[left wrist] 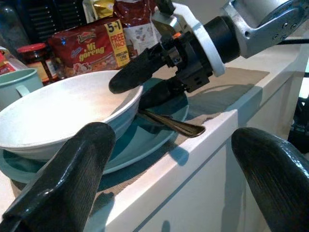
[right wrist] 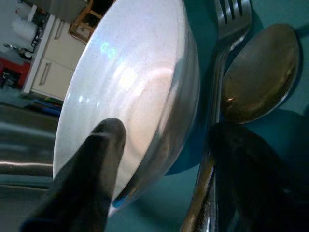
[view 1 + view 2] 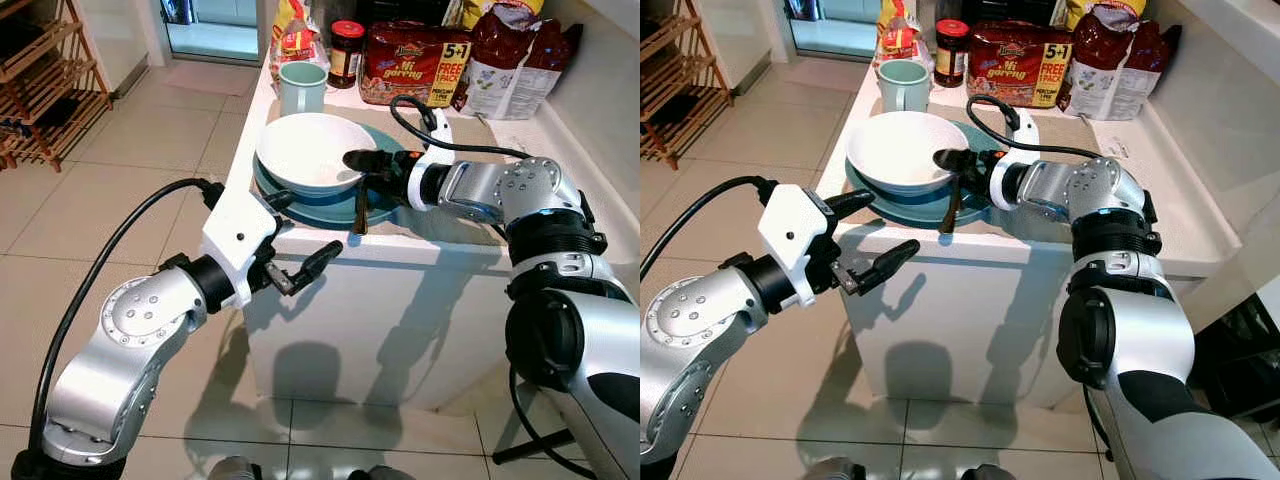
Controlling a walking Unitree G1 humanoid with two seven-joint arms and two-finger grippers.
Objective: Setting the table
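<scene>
Teal plate (image 3: 375, 205) is the anchor here: it sits at the front corner of the white surface (image 3: 500, 245), and everything for this place setting is gathered on it. A white bowl (image 3: 310, 150) rests on the plate, pushed toward its far-left part, which leaves a crescent of bare teal on the right. In that crescent lie a fork (image 2: 227, 29) and a spoon (image 2: 260, 72), side by side, their handles running out over the plate's front rim toward the surface's edge.

The right gripper (image 3: 362, 172) reaches in from the right of the plate, with one finger over the bowl's rim and the other down beside the cutlery handles; the fingers stand spread, straddling the bowl wall rather than pinching anything I can confirm. My reading is that it is either about to lift the bowl or about to sort out the cutlery; which one cannot be told.

The left gripper (image 3: 300, 240) hovers just off the plate's front-left, higher than the surface's edge, fingers wide apart and empty, probably waiting to receive or steady something.

The bowl looks smooth, glazed and faintly speckled, with a thin rim. The cutlery is dull, darkened metal. Behind the plate stand a pale green mug (image 3: 302, 87), a jar (image 3: 346, 52) and a red noodle pack (image 3: 415, 62).
</scene>
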